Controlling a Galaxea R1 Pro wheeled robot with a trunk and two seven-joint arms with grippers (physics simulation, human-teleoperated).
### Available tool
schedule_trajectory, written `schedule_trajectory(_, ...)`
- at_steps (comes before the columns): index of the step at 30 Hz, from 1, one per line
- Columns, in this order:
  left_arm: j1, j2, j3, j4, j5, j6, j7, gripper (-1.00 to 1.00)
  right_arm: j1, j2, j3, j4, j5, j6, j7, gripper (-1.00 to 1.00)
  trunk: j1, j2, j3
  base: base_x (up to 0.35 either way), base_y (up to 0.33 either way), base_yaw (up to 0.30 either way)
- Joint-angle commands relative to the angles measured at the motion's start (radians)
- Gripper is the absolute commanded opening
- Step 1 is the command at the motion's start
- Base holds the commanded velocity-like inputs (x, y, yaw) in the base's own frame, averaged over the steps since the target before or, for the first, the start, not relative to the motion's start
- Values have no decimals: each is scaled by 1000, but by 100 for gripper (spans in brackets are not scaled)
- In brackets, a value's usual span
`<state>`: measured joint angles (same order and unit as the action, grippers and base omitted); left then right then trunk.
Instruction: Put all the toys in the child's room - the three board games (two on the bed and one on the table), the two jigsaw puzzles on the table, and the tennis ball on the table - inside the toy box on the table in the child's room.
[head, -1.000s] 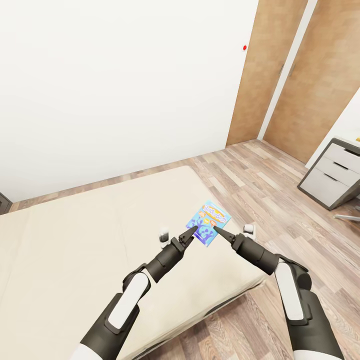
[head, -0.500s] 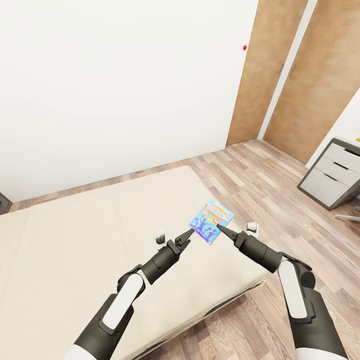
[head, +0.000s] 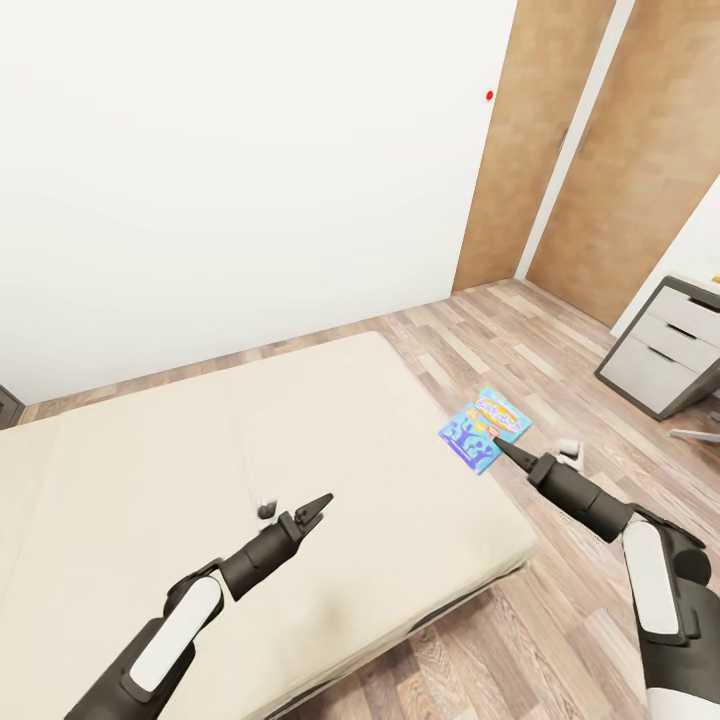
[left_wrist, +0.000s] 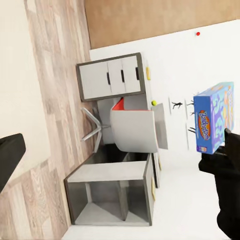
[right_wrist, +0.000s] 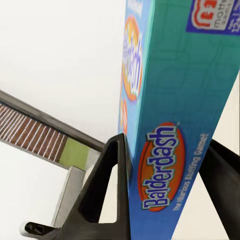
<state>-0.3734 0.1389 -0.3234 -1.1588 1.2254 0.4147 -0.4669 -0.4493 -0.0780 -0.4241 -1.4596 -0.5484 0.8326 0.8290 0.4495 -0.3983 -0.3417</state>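
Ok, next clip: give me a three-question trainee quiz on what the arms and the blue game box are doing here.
1. True or false: the right gripper is shut on the blue board game.
2. What name is printed on that box's edge in the right wrist view?
3. The left gripper is: A) holding the box, B) above the bed, holding nothing, C) over the desk drawers.

Key: 1 true; 2 Balderdash; 3 B.

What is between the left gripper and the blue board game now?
In the head view, bare beige bed mattress lies between the left gripper and the blue board game, which the right gripper holds.
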Motion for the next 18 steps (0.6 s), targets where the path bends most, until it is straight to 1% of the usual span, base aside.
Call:
schedule_trajectory(1,1,7,-1,1,11,6,4,100,0,-11,-6,-1,-3,7,3,-100,1,-2,-2,0,0,0)
schedule_trajectory(2,1,7,-1,1,11,6,4,100,0,-11,-6,-1,-3,7,3,-100,1,-2,-2,0,0,0)
schedule_trajectory(5,5,16,3,9,15,2,10,100,1,-37,-15,-7,-3,8,5,-100,1,-2,-2,0,0,0)
schedule_trajectory(6,5,16,3,9,15,2,10,100,1,-37,-15,-7,-3,8,5,-100,1,-2,-1,0,0,0)
schedule_trajectory(9,7,17,16,12,20,-1,12,100,2,-53,-20,-22,-1,15,5,-100,1,-2,0,0,0,-7)
schedule_trajectory(10,7,17,16,12,20,-1,12,100,2,-53,-20,-22,-1,15,5,-100,1,-2,1,0,0,-16)
schedule_trajectory(13,8,13,21,10,22,-2,23,100,6,-66,-21,-62,1,49,5,-100,1,-2,3,0,0,-57)
schedule_trajectory(14,8,13,21,10,22,-2,23,100,6,-66,-21,-62,1,49,5,-100,1,-2,5,0,0,-78)
schedule_trajectory(17,8,10,23,6,21,-1,36,100,10,-74,-22,-104,4,100,4,-100,1,-2,8,0,0,-118)
schedule_trajectory(18,8,10,23,6,21,-1,36,100,10,-74,-22,-104,4,100,4,-100,1,-2,9,0,0,-136)
